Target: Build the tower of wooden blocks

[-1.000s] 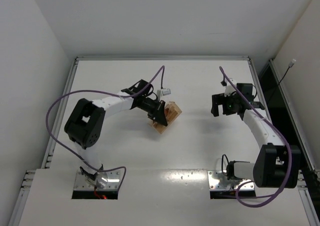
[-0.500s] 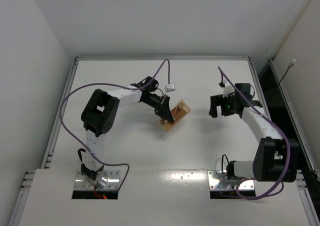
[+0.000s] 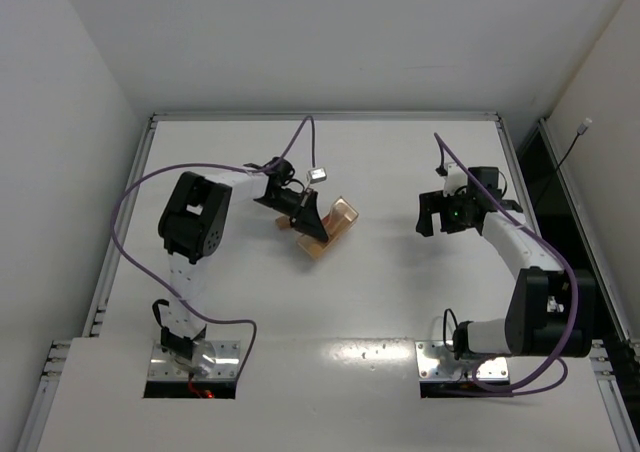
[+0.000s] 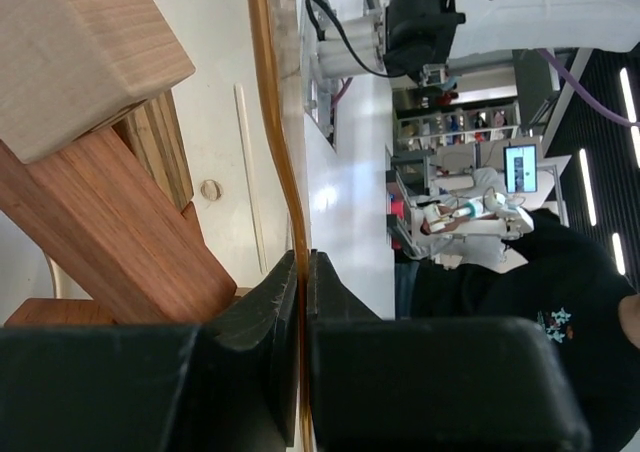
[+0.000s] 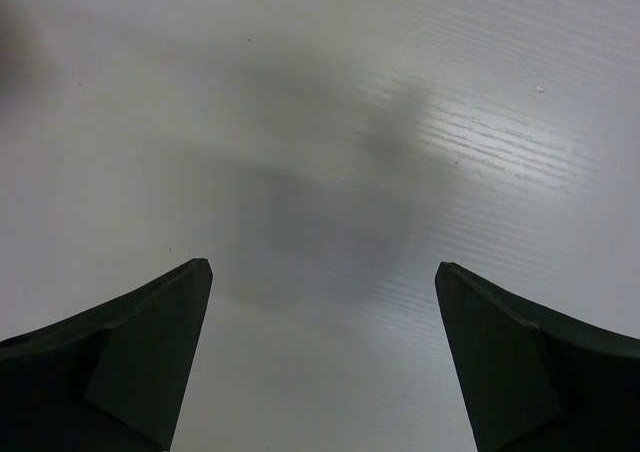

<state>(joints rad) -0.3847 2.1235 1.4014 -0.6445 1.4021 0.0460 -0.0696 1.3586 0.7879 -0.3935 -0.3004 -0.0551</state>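
**Jaws: left gripper (image 4: 302,264) clamps the translucent amber plastic box (image 3: 341,216), right gripper (image 5: 320,272) spread wide**

Centre-left of the overhead frame, above the white table (image 3: 400,302), the box is tilted, its thin wall nipped between the left fingers. Inside it, at the left wrist view's left, lie a reddish-brown wooden bar (image 4: 110,234) and a light tan wooden block (image 4: 80,52).

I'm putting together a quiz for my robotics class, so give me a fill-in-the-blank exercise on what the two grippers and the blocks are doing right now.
1. The left gripper is shut on the thin amber wall of the translucent ___.
2. In the left wrist view, the bar just under the light tan block is ___ in colour.
3. The right gripper is ___, with only the bare table between its fingers.

Missing words: box; reddish-brown; open.
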